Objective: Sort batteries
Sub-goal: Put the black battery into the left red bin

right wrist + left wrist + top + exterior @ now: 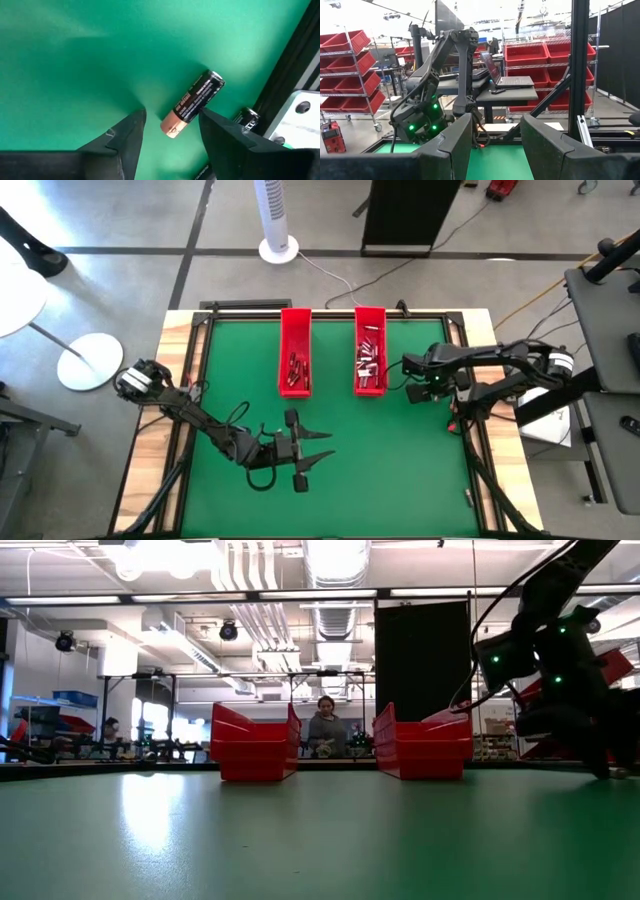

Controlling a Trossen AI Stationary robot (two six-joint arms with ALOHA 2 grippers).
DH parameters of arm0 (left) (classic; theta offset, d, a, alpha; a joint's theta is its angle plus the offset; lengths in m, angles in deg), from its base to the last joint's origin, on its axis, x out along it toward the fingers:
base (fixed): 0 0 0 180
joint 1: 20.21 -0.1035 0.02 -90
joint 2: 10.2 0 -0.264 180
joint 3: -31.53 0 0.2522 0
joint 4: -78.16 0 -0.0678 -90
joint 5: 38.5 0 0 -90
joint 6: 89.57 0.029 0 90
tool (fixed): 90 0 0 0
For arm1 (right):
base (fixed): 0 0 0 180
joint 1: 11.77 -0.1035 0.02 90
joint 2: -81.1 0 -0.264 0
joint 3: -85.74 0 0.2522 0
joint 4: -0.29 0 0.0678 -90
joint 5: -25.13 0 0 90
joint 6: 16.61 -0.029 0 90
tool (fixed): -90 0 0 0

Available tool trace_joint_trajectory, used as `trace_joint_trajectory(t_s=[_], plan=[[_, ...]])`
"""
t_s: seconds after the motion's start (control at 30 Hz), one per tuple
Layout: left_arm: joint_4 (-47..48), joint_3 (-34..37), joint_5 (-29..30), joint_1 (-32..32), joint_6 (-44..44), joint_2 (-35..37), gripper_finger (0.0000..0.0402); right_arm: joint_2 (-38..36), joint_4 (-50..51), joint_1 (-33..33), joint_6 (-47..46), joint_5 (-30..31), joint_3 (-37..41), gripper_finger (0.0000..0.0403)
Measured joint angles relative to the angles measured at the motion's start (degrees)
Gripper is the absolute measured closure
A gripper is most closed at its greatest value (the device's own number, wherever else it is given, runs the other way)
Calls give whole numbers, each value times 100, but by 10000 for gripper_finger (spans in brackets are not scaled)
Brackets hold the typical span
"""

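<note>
Battery [192,103] flat on bench [400,470], between right gripper [170,125] fingers, spread, not yet pinching; likely lined up for pickup. Left gripper [318,448] spread, idle near-centre. Other batteries [368,360] in right tray [371,317].

Blk arms [215,430]; green LEDs; blk cables.

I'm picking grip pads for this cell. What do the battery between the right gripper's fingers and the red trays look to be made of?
The battery: a metal can in a glossy black printed wrap with a copper-coloured end, judging by its sheen and lettering. The red trays: moulded plastic by the look, with a uniform colour and smooth, slightly shiny walls. The table under the battery is a slightly shiny green mat, with some glare.
</note>
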Motion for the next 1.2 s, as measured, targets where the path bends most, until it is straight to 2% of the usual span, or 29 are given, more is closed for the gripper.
trace_joint_trajectory(t_s=[0.17, 0.43, 0.57, 0.93, 1.1, 1.2], plan=[[-1, 0, 1, 2, 0, 0, 253, -127, -56, 177, 101, 7, 0, 245], [-2, 0, 1, 4, -1, -2, 253, -185, -265, 242, 103, 212, 7, 323], [-2, 0, 1, 24, -1, -2, 253, -185, -360, 242, 112, 275, 14, 349], [276, -2, 129, 168, -46, -9, 253, -364, -430, 244, 386, 665, 25, 349], [394, -2, 809, 288, -66, -11, 253, -1025, -68, 254, 402, 1117, -90, 360], [461, -2, 856, 291, -126, -11, 253, -1495, 14, 227, 412, 1123, -294, 363]])
